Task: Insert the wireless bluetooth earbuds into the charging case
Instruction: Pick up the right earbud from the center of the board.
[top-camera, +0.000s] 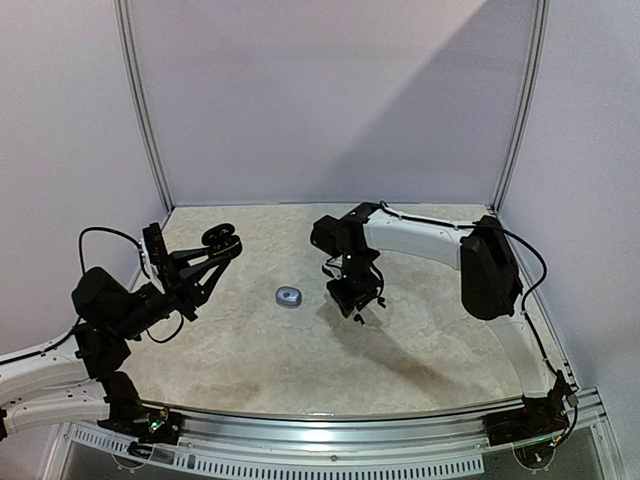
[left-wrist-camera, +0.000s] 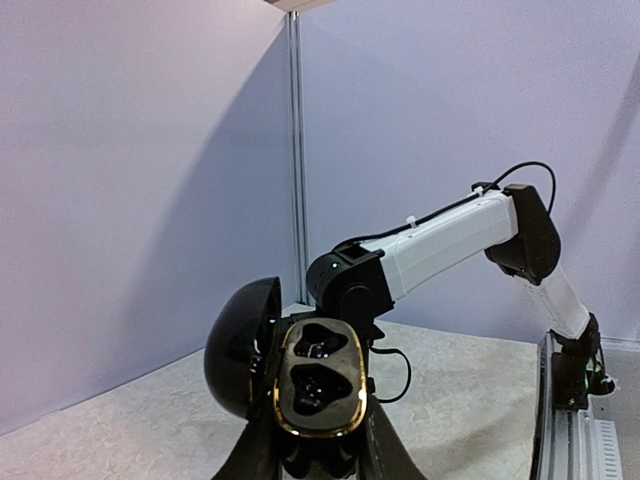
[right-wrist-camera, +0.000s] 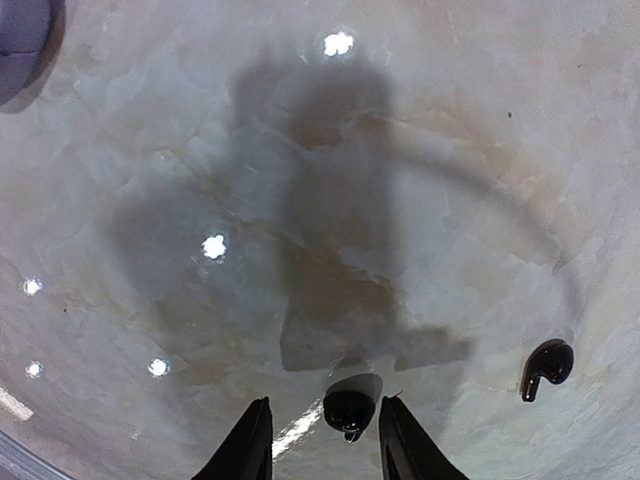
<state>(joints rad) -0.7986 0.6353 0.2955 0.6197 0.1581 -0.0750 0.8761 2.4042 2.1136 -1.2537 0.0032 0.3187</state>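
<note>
My left gripper (left-wrist-camera: 320, 455) is shut on the base of a black charging case (left-wrist-camera: 320, 378), holding it up off the table. The domed lid (left-wrist-camera: 240, 345) is swung open to the left. The case has a gold rim and two dark moulded wells that face the camera. In the top view the case (top-camera: 220, 238) sits at the tip of the raised left arm. My right gripper (right-wrist-camera: 325, 405) hangs low over the table, open, with a black earbud (right-wrist-camera: 348, 408) lying between its fingers and gaps on both sides. A second black earbud (right-wrist-camera: 548, 365) lies to the right.
A small pale bluish case (top-camera: 289, 296) lies on the marbled table between the two arms. Its edge also shows at the top left of the right wrist view (right-wrist-camera: 20, 35). Lilac walls with metal posts (top-camera: 143, 110) close in the back and sides.
</note>
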